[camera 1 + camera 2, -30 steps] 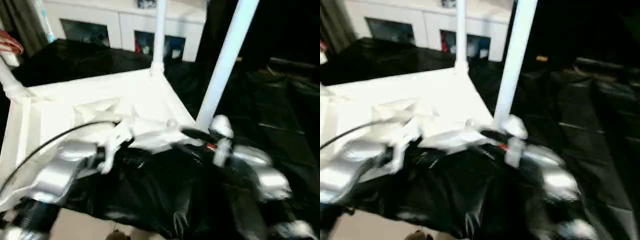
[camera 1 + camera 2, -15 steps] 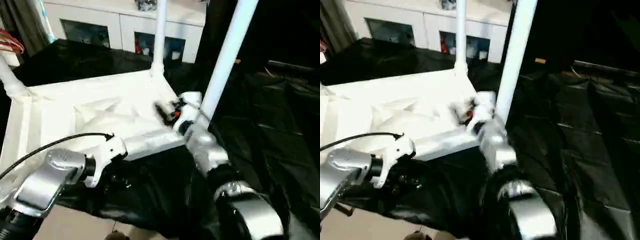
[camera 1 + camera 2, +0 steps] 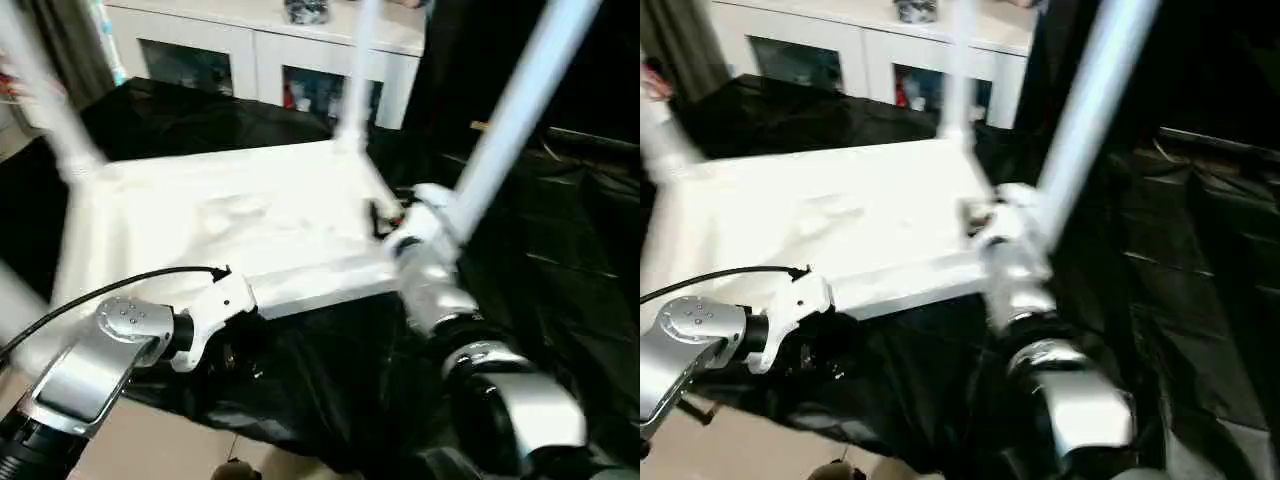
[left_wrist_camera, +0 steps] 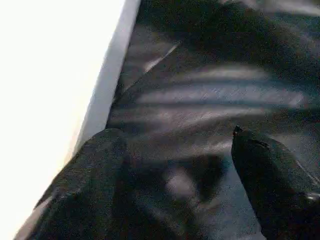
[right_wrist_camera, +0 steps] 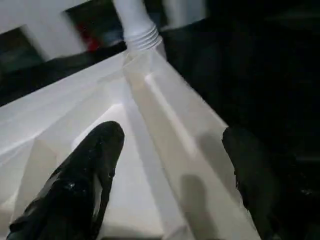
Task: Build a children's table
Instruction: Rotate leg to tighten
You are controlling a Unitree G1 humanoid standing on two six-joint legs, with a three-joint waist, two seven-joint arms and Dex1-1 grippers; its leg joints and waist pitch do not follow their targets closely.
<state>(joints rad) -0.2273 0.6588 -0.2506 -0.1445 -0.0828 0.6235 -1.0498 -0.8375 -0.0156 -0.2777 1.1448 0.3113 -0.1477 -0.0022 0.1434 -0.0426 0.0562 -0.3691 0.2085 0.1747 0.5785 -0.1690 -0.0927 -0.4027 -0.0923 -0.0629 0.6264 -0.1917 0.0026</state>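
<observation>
White plastic tabletop (image 3: pixel 250 215) lies underside up on black sheeting, legs rising from its corners. The right pincer (image 5: pixel 165 165) gapes wide and empty, straddling the rim beside the near leg (image 3: pixel 510 120). The left pincer (image 4: pixel 185 180), open and empty, hangs just off the front edge.

Head stereo pair looks forward-down at upturned tabletop (image 3: pixel 230 215); wrist cameras close along fingers, right sharing tabletop rim.

Upright legs (image 3: pixel 515 110) at the tabletop (image 3: pixel 240 225) corners block the rim; its middle lies open.
</observation>
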